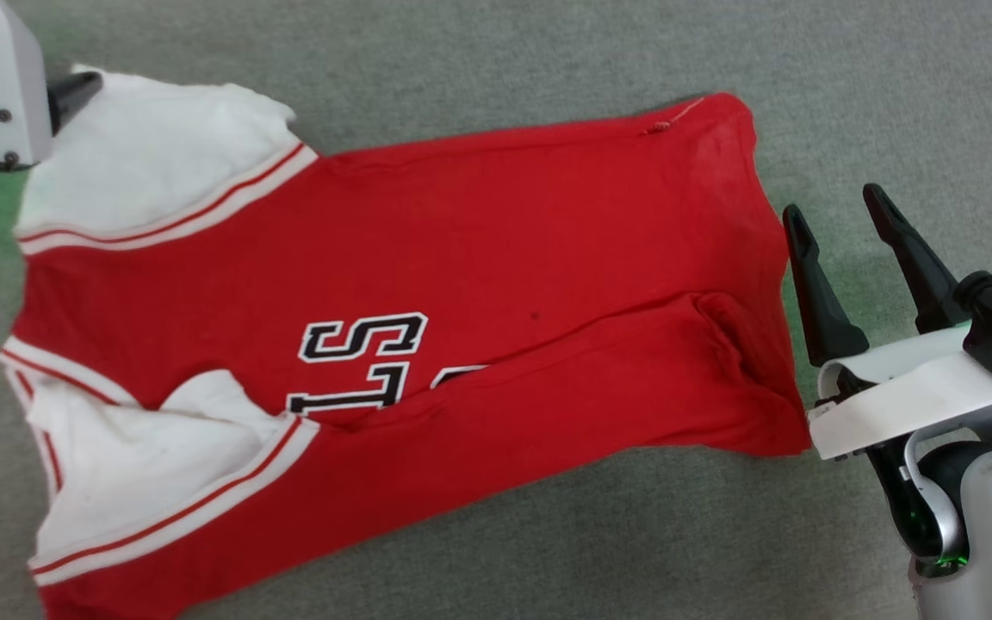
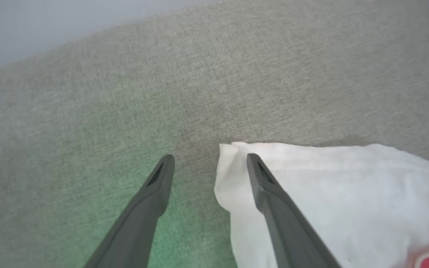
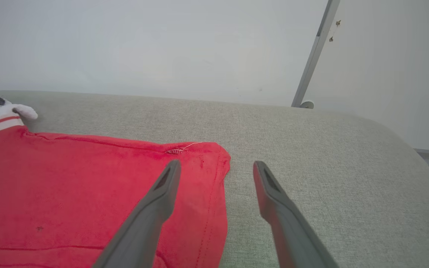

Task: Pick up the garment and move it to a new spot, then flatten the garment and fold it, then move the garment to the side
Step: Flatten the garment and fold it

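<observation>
Across the grey upholstered surface (image 1: 496, 52) the garment (image 1: 505, 241) lies spread out, its near long edge folded over part of the black lettering. At its white sleeve corner the left gripper (image 2: 207, 158) hangs empty, fingers apart, one over the sleeve and one over bare upholstery. At its red hem the right gripper (image 1: 832, 202) is likewise spread and empty, just beside the cloth's edge.

Red garment (image 1: 479, 224), white sleeves (image 1: 143, 164), red-striped trim (image 1: 203, 211), black white-edged lettering (image 1: 367, 336), on grey fabric surface (image 1: 548, 52).
</observation>
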### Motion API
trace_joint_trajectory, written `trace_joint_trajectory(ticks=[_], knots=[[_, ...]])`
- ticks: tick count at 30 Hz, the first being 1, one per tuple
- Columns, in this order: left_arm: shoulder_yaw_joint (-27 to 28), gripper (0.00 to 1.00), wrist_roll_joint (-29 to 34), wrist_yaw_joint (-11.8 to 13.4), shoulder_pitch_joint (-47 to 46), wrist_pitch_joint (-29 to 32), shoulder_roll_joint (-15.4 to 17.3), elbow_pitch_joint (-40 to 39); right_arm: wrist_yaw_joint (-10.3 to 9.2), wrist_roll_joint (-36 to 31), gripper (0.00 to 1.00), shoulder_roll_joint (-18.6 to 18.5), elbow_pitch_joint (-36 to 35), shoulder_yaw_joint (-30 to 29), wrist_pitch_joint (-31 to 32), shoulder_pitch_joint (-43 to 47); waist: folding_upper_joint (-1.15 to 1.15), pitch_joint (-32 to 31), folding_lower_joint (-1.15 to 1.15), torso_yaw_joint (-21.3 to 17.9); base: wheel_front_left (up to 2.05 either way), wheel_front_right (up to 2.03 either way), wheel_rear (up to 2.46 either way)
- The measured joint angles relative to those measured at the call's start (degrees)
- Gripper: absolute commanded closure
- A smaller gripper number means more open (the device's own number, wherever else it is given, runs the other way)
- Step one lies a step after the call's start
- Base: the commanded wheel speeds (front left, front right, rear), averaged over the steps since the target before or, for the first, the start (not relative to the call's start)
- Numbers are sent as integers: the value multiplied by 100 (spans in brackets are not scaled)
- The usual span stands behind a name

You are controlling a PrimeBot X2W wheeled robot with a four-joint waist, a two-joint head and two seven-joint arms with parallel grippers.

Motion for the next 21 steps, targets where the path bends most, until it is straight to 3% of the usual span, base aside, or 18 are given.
trace_joint_trajectory(ticks=[9,10,12,14,15,21], knots=[[-40,0,-220,134,-354,993,-238,642,0,-2,0,63,63,-24,75,-70,0,263,0,-174,0,0,0],[-47,8,-225,159,-383,1065,-263,671,0,-1,0,64,63,-35,91,-91,0,272,0,-174,0,0,0],[-16,35,-327,271,-398,1247,-328,740,0,1,0,65,52,-56,155,-120,0,279,0,-162,0,0,0],[-10,74,-370,312,-414,1397,-374,764,0,4,0,70,47,-74,238,-123,0,278,0,-144,0,0,0],[-4,100,-417,328,-413,1452,-390,776,0,5,0,70,47,-77,277,-133,0,276,0,-135,0,0,0],[29,100,-455,308,-333,1395,-463,694,0,89,0,86,13,-36,591,-287,0,250,0,-97,0,0,0]])
